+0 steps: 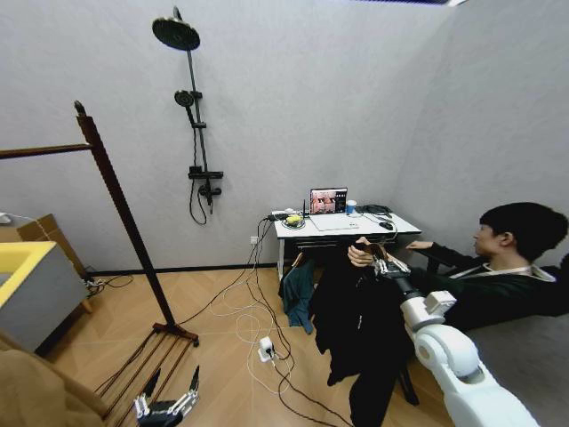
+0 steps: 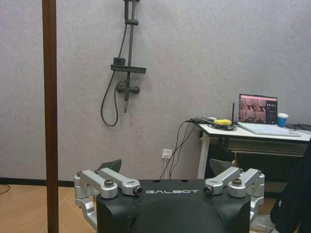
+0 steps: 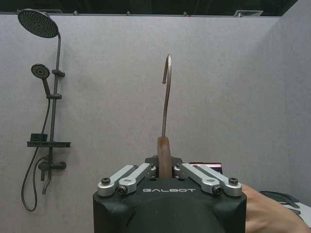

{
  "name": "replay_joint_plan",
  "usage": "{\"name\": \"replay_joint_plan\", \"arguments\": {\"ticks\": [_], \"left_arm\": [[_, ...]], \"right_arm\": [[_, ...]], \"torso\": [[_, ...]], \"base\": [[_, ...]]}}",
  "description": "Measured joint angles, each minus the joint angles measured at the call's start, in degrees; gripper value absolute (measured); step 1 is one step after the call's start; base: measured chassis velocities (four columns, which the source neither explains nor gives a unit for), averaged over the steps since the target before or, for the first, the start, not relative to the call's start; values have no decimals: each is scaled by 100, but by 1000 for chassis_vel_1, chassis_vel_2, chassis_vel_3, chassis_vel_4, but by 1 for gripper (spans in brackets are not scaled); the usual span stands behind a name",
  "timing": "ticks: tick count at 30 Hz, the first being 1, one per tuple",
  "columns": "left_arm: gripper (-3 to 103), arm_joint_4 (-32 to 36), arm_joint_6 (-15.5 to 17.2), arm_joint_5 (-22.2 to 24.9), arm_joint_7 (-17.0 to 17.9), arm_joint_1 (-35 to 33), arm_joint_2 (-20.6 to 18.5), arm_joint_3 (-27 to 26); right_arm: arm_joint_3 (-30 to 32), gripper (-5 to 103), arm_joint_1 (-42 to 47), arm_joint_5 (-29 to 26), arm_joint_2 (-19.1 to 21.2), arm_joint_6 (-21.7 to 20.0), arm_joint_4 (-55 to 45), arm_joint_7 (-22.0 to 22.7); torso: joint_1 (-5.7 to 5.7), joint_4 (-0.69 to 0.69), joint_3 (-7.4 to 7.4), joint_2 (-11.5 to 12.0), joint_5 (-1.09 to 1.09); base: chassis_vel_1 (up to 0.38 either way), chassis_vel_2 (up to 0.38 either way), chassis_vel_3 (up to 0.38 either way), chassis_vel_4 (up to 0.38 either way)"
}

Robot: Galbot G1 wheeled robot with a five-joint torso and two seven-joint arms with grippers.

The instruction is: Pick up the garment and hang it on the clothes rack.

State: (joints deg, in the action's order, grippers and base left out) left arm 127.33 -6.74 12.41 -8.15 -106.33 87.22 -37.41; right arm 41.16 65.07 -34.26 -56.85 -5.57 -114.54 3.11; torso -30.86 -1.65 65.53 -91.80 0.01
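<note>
Ahead, head view: right hand grips the garment by its hanger beside the desk, a person's hand touching. Clothes rack stands well left. Left wrist: left hand spread, holding nothing. Right wrist: fingers clamp the hanger, hook upright.

The robot's right arm is glossy white, built from rounded shell segments, narrowing to a dark wrist behind the right hand. Each hand has a matte black housing printed with "GALBOT" in pale letters. Above that lettering, silver metal linkage bars fan outward on both sides, fixed with dark round screws. The left hand carries black finger pads beyond its silver links.
</note>
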Motion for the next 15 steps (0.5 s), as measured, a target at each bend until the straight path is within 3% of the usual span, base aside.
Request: {"name": "replay_joint_plan", "arguments": {"ticks": [15], "left_arm": [[100, 0, 0, 0, 0, 0, 0, 0]], "right_arm": [[30, 9, 92, -48, 72, 43, -75, -33]], "torso": [[0, 0, 0, 0, -1]], "base": [[0, 0, 0, 0]]}}
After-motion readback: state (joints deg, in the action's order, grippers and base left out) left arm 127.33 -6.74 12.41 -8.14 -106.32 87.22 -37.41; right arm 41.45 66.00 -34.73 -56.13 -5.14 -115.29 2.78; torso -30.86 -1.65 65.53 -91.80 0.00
